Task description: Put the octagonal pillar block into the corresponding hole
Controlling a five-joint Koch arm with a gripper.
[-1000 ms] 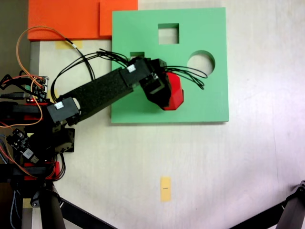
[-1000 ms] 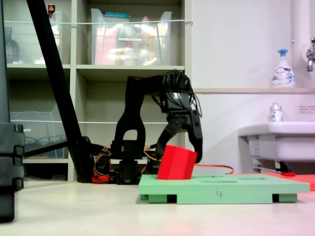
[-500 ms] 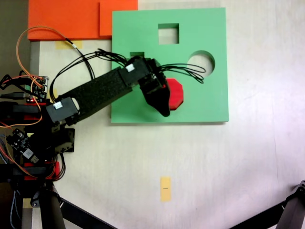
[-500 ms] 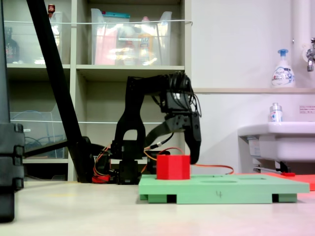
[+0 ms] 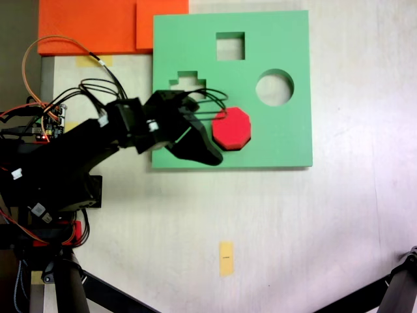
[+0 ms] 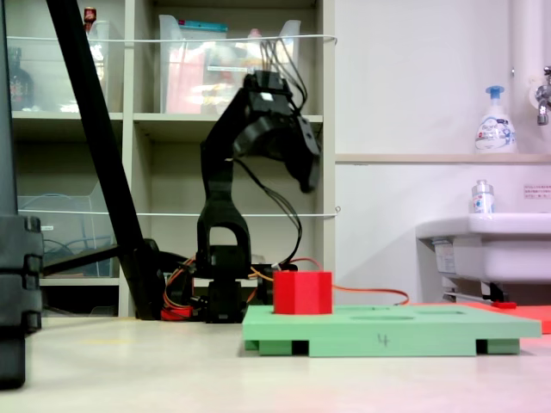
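Observation:
The octagonal pillar block [image 5: 232, 128], bright red, stands upright in the corresponding hole of the green foam board [image 5: 287, 137]; it fills the hole and hides the hole's edges. From the side, the block [image 6: 302, 292] rises above the board [image 6: 405, 330]. My gripper [image 5: 210, 154] hovers just left of the block over the board's front-left part. It is lifted well above the block [image 6: 306, 178], apart from it. The jaws stand open with nothing between them.
The board also has a cross-shaped cutout [image 5: 187, 81], a square cutout [image 5: 230, 45] and a round cutout [image 5: 274, 87]. Orange foam sheets [image 5: 98, 26] lie behind the board's left corner. A yellow tape mark [image 5: 226, 257] is on the table. Black stand legs [image 5: 78, 287] cross the bottom corners.
The tilted block settled upright into the board and the gripper let go. The arm has since pulled back to the left and lifted high above the block.

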